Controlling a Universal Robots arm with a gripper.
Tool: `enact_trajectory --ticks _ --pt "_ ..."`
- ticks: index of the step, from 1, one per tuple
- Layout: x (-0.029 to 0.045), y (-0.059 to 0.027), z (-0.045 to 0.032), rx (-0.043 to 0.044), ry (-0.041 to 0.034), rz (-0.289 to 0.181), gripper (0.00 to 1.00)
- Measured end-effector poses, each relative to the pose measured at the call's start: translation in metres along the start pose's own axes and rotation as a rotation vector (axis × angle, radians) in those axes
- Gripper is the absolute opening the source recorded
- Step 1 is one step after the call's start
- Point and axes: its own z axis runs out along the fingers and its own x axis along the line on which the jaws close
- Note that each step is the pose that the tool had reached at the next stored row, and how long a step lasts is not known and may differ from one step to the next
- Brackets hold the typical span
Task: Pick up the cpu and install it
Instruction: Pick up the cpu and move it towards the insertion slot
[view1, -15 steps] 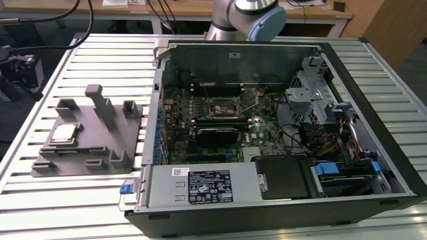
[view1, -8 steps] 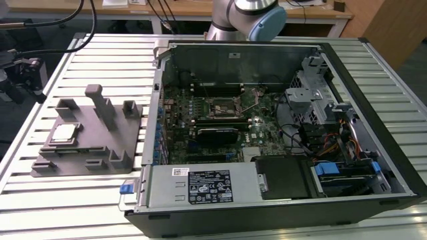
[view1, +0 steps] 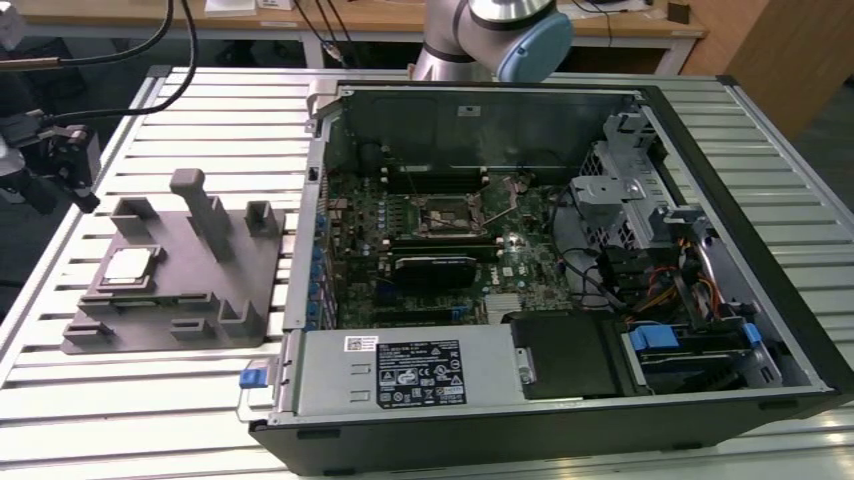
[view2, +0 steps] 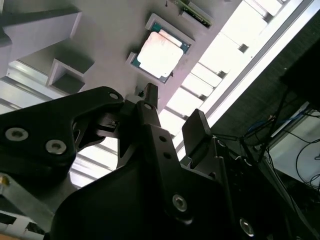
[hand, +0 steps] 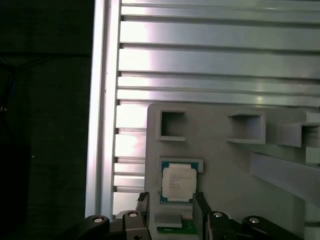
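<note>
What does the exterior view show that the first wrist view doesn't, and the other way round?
Exterior view's extras: the open computer case with its motherboard, and the arm's base. First wrist view's extra: the gripper, jaws open, up close, the cpu seen between the tips. Shared: the cpu lying in the grey fixture on the slatted metal table.

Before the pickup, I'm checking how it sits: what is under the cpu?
The cpu lies flat in a shallow framed pocket of the grey fixture, which rests on the slatted table. Its underside and the pocket floor are covered.
</note>
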Motion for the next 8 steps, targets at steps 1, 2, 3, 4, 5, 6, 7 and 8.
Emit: enact_trajectory --ticks 1,2,3,4,5,6,7,8 --pt "-0.0001 -0.0001 0.0019 0.0001 0.0000 0.000 0.47" --pt "-0.0005 -0.0002 0.0038 0.0000 -0.0001 0.000 0.48" --pt "-0.0011 -0.0003 0.0056 0.0001 -0.0001 0.000 0.48" --pt "-0.0014 -0.0003 0.0074 0.0001 -0.0001 0.000 0.54" --pt "-0.0021 -0.0004 0.0093 0.0000 -0.0002 0.000 0.54" --pt "-0.0028 -0.0005 0.0110 0.0001 -0.0001 0.000 0.60" --pt "-0.0031 -0.0005 0.0128 0.0000 -0.0001 0.000 0.60" --pt "-0.0031 -0.0006 0.0146 0.0000 -0.0001 0.000 0.60"
